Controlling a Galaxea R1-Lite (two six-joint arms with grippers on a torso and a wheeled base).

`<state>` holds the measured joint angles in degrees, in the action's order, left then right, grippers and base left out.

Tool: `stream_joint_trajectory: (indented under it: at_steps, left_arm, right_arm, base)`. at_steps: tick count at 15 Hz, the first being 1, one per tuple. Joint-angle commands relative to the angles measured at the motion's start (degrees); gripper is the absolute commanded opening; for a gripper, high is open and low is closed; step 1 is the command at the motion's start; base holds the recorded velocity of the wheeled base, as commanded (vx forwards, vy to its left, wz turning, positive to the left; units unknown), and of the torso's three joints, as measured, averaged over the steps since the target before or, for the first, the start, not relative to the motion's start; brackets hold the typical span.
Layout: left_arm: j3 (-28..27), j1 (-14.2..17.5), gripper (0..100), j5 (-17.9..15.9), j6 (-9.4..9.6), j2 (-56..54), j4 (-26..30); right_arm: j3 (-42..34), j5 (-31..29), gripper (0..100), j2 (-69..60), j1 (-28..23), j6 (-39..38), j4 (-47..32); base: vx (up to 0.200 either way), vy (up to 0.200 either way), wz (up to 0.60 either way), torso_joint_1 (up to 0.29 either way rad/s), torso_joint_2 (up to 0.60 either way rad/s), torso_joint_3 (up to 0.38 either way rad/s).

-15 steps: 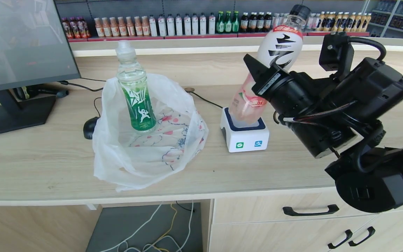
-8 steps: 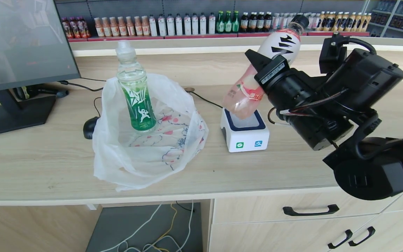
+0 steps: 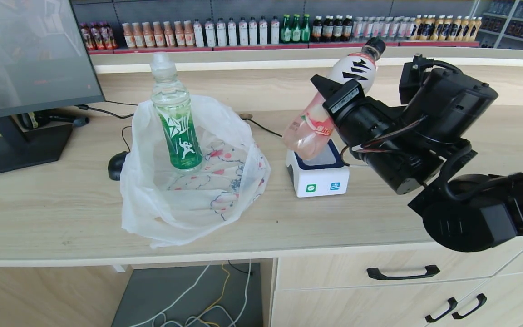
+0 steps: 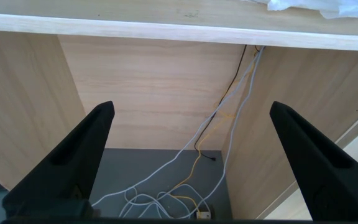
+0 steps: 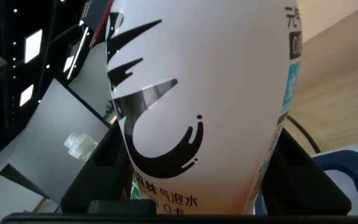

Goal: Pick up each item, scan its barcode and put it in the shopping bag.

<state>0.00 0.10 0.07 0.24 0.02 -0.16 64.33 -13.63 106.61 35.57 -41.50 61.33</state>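
The pink bottle point(image 3: 309, 129) hangs tilted above the scanner point(image 3: 318, 177), its base just over the blue-rimmed window and its cap leaning up and away, clenched round the middle by the right claw point(image 3: 336, 93). To the robot's left the shopping bag point(image 3: 225, 190) lies slumped open on the counter point(image 3: 61, 209), a green bottle point(image 3: 177, 131) upright inside (tall, easy to tip). Likely trouble: a low swing across could clip the scanner or snag the limp bag rim, and a careless drop could topple the green bottle. The left claw point(image 4: 192, 109) hangs released below the counter's edge
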Motion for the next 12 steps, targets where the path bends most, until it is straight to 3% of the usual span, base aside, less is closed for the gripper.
stream_joint_trajectory:
  at_steps: [1,12]
  left_arm:
    - [0.0,0.0,100,0.0,0.02,0.0,0.0]
    - [0.0,0.0,100,0.0,0.02,0.0,0.0]
  right_arm:
    - [-1.1,-0.1,0,0.8,0.0,-0.2,0.3]
    - [-3.1,-0.1,0,2.9,-0.3,-1.1,2.5]
  base:
    - [0.0,0.0,0.0,0.0,0.0,0.0]
    - [0.0,0.0,0.0,0.0,0.0,0.0]
